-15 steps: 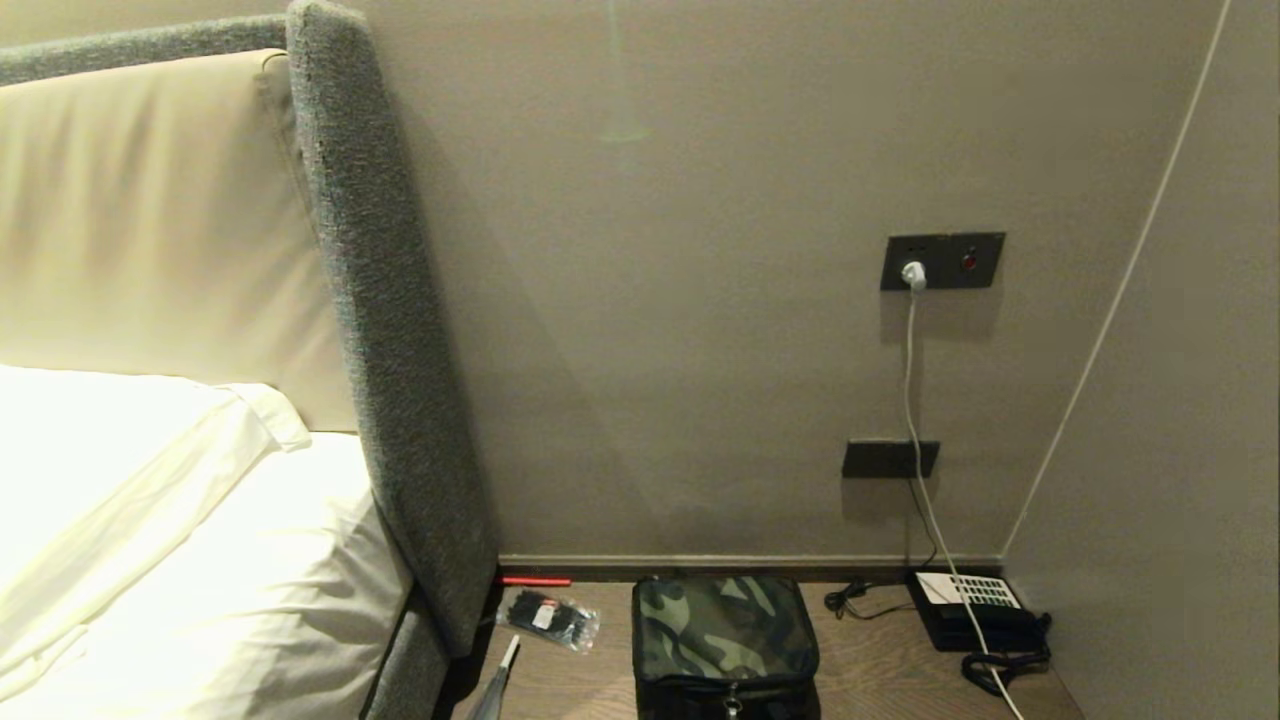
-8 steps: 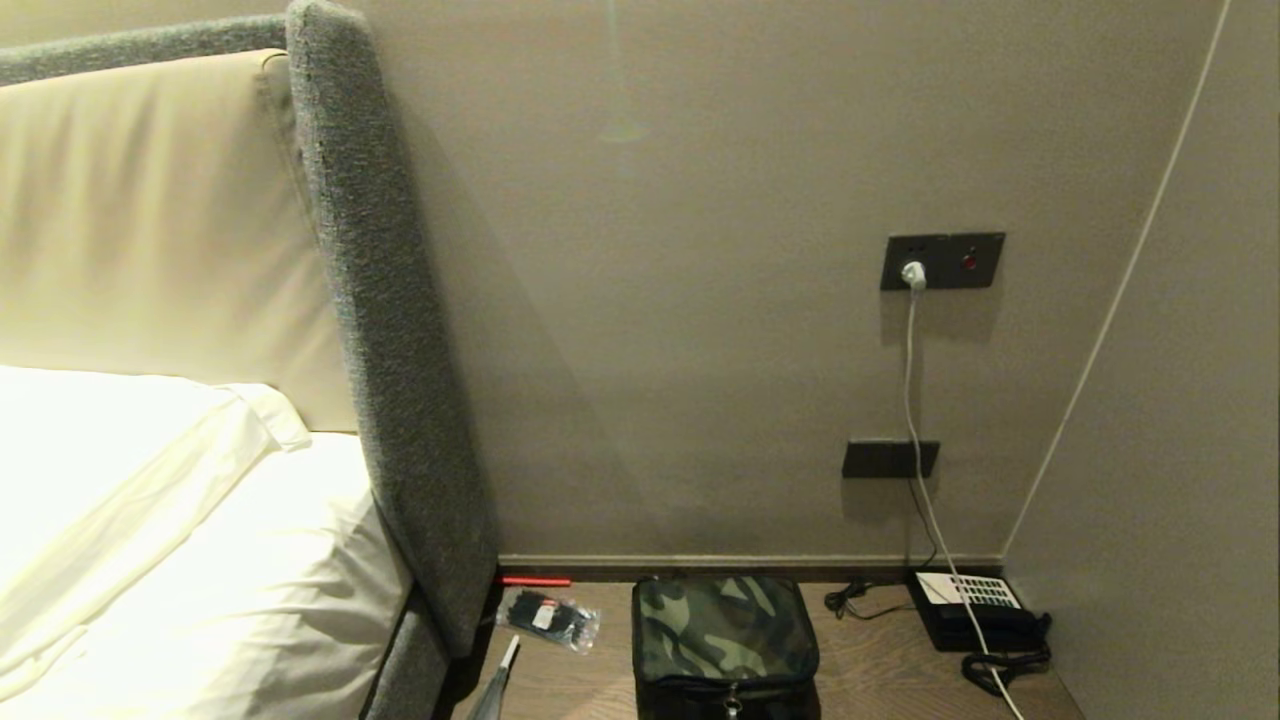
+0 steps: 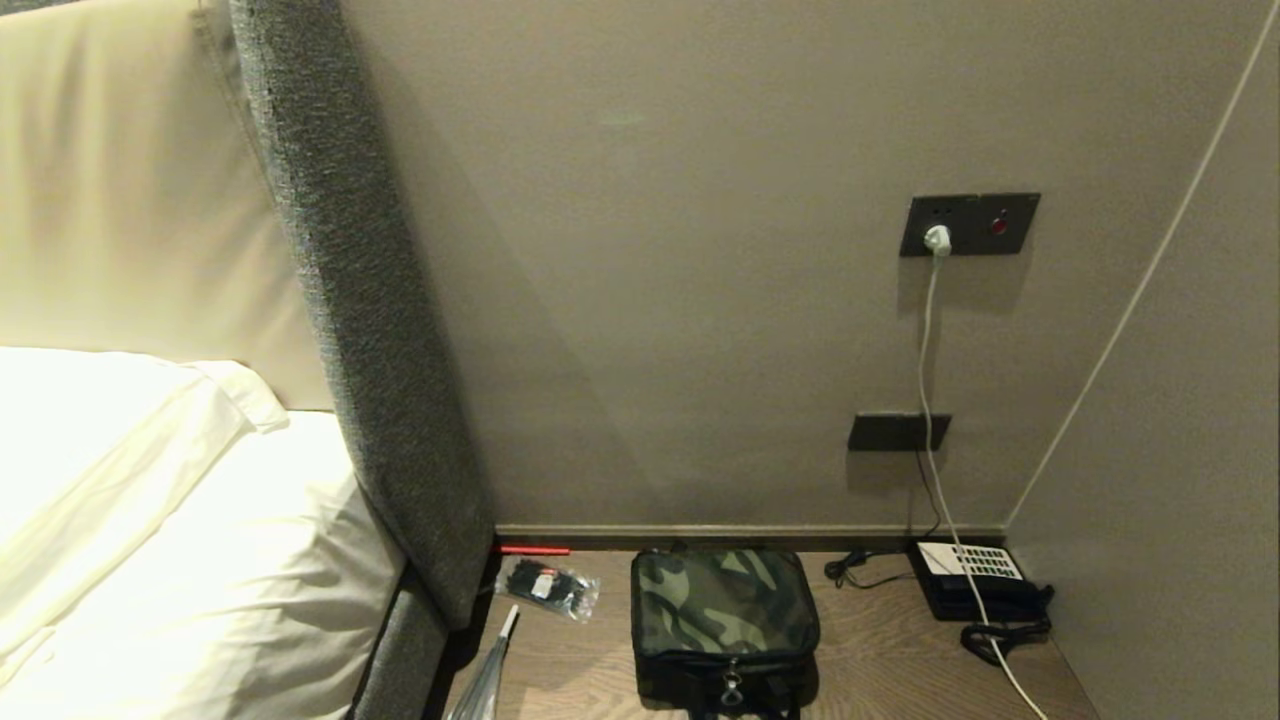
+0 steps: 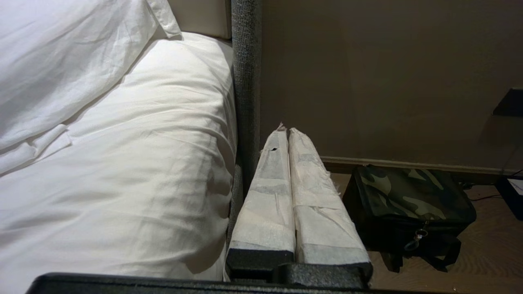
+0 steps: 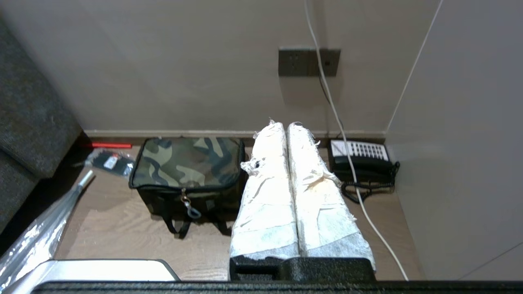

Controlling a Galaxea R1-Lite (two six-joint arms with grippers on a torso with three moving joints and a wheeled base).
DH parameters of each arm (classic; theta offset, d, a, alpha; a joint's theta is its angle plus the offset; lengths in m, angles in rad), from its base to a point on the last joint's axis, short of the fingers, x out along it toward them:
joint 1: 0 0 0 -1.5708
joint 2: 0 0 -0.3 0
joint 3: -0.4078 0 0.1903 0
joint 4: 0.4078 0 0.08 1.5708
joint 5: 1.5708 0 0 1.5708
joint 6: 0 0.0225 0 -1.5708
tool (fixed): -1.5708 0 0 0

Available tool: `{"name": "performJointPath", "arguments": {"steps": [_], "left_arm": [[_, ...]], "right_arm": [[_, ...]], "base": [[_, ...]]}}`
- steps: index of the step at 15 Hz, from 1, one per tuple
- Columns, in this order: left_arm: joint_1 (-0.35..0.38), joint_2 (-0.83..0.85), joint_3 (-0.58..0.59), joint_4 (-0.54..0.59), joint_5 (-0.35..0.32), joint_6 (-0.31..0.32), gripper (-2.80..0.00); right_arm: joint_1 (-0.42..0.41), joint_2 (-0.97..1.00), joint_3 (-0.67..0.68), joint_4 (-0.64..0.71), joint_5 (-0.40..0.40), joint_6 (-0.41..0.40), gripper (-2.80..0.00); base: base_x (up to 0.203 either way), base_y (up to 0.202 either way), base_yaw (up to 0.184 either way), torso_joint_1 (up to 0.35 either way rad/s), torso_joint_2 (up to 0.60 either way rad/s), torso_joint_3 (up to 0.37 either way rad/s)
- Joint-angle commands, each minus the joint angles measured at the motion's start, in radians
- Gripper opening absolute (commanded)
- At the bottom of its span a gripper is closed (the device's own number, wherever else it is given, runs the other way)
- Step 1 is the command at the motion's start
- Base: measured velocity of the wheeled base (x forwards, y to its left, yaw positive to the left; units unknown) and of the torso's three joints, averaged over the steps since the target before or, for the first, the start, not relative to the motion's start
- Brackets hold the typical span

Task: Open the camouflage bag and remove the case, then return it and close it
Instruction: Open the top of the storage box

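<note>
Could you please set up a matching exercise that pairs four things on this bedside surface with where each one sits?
Things:
1. camouflage bag
2. black phone
3. packet of black ties
4. red strip

Places:
A. against the wall base, next to the grey headboard
B. in the corner on the robot's right, under the white cable
C. in the middle of the wooden surface, zipped shut
D. between the headboard and the bag

Pairs: 1-C, 2-B, 3-D, 4-A
</note>
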Motion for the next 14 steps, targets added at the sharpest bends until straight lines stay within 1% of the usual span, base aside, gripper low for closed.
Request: {"name": "performJointPath", "arguments": {"steps": [1, 14], "left_arm": [[0.0, 0.002, 0.001, 0.0, 0.001, -0.001, -2.8], [0.0, 0.002, 0.002, 0.0, 0.001, -0.003, -2.8]], "right_arm": [[0.0, 0.0, 0.0, 0.001, 0.0, 0.0, -2.8], [0.0, 0.0, 0.0, 0.001, 0.0, 0.0, -2.8]], "base": [[0.0, 0.0, 0.0, 0.002, 0.0, -0.196], [0.0, 0.0, 0.0, 0.003, 0.0, -0.196]]}}
